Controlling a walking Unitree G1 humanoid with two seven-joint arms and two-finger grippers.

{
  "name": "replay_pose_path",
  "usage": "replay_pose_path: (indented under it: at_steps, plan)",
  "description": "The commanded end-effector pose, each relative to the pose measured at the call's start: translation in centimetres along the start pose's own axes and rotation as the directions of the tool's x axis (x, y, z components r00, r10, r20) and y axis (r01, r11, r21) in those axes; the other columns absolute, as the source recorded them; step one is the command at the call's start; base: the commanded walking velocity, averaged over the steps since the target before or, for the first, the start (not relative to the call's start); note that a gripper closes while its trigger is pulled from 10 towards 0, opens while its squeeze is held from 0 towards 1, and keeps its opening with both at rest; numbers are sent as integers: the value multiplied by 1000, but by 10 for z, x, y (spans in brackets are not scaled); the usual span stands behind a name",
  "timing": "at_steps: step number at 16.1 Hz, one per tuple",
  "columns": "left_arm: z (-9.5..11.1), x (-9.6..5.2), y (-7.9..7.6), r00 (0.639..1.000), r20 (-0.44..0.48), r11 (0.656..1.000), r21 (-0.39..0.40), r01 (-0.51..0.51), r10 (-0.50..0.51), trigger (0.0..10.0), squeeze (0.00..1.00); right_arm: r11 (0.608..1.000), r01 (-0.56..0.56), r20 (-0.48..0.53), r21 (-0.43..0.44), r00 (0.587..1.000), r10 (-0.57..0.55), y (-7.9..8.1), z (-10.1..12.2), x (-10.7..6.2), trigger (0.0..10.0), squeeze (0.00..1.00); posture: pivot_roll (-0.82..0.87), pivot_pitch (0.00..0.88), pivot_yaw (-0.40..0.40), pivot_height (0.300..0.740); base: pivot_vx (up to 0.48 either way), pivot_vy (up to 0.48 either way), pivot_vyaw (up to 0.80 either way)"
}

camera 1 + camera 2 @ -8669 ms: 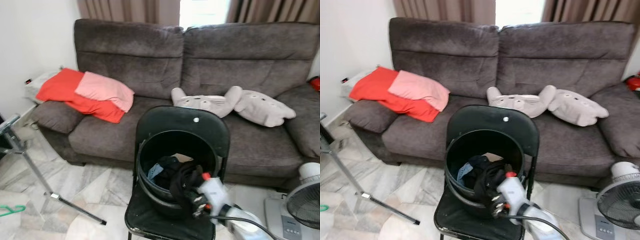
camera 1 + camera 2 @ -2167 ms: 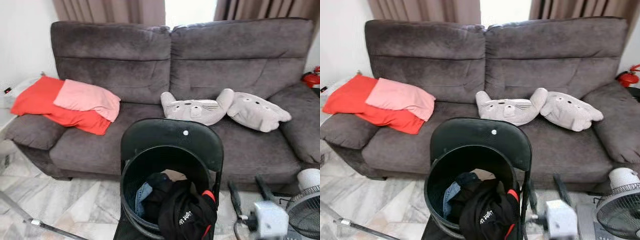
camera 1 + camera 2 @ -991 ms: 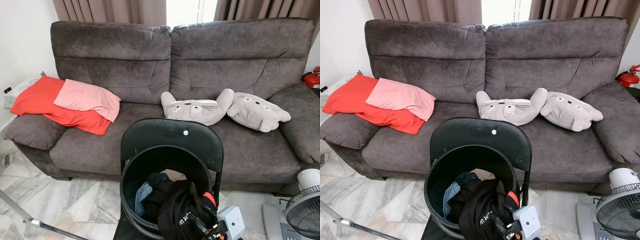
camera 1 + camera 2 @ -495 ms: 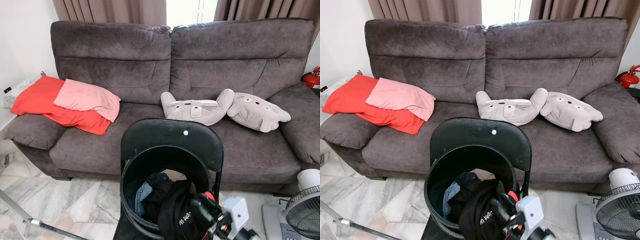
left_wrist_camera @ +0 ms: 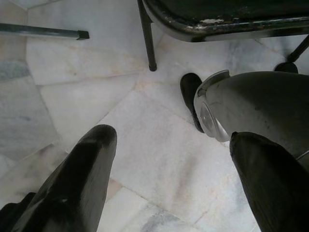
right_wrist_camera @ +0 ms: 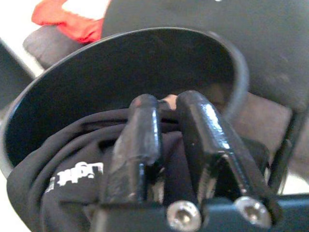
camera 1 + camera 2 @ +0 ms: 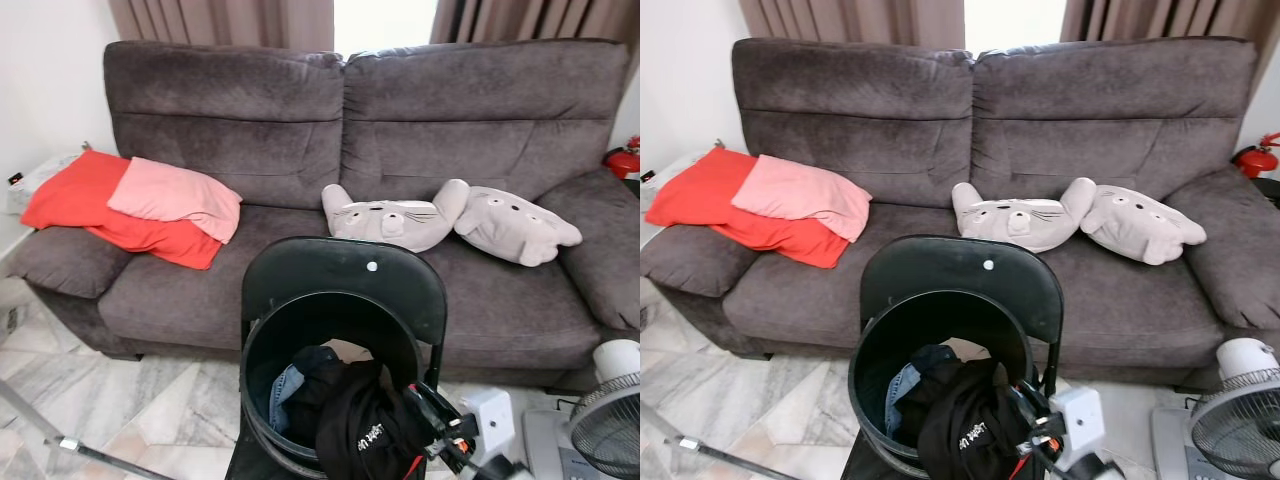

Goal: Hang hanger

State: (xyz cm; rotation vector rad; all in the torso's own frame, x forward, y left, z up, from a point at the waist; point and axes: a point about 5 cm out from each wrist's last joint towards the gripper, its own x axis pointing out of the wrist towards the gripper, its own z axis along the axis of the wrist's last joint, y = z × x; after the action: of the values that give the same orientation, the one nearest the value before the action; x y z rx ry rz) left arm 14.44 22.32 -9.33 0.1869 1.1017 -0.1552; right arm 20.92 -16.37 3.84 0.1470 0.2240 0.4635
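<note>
Black cloth, a printed garment [image 7: 365,430], spills over the rim of the round black plastic bucket [image 7: 262,345] on the black folding chair [image 7: 345,272]. The right hand [image 6: 166,125], which a second ago was already at the bucket, now pinches this garment, fingers narrowed on a fold. The left hand [image 5: 169,179] hangs wide over the marble floor [image 5: 72,92]. No hanger is visible; behind, the grey sofa [image 7: 240,130] holds red and pink cloths [image 7: 140,200].

A home living room. Marked by a grey fabric sofa [image 7: 370,170] with plush cushions [image 7: 450,215] and folded red bedding [image 7: 130,205], curtains [image 7: 230,20] behind, marble floor tiles [image 7: 150,400], a standing fan [image 7: 610,415].
</note>
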Motion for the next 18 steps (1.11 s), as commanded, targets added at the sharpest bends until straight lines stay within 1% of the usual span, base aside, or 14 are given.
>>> replay_pose_path:
  at_steps: [1,2,3,4,7,9,10,12,17,18]
  plan:
    - [-2,-1,2,1000,-9,1000,11,-3,4,10000,0,997,38,31,60,999,-40,0,4,1,10000,1000,4,11,53,740,0,0,0]
    - [-2,-1,2,1000,-9,1000,13,-4,5,10000,0,992,53,56,112,997,-60,2,6,2,10000,1000,6,13,56,740,0,0,0]
    - [-1,-1,3,1000,-8,1000,15,-5,5,10000,0,989,32,73,142,996,-43,7,7,4,10000,1000,7,14,58,740,0,0,0]
    - [-1,-1,3,1000,-6,1000,16,-7,7,10000,0,989,-22,71,147,997,11,16,5,7,10000,1000,11,16,59,740,0,0,0]
    - [0,-1,4,1000,-4,1000,12,-13,13,10000,0,982,-105,40,156,994,100,27,1,10,10000,1000,21,19,57,740,0,0,0]
    - [0,-1,5,1000,-5,1000,11,-14,14,10000,0,986,-84,31,147,996,80,25,0,11,10000,1000,24,19,55,740,0,0,0]
    - [0,-1,5,1000,-5,1000,9,-15,16,10000,0,989,-49,16,140,999,48,22,-1,12,10000,1000,29,19,52,740,0,0,0]
    - [0,-1,4,1000,-5,1000,7,-16,16,10000,0,989,-17,-5,149,1000,18,19,-4,13,10000,1000,30,22,51,740,0,0,0]
    - [1,-1,4,1000,-4,1000,5,-16,16,10000,0,984,-63,-41,164,997,71,21,-10,16,10000,1000,30,25,51,740,0,0,0]
    - [1,-1,4,1000,-3,1000,5,-16,16,10000,0,983,-94,-68,155,992,106,24,-11,18,10000,106,33,27,50,740,0,0,0]
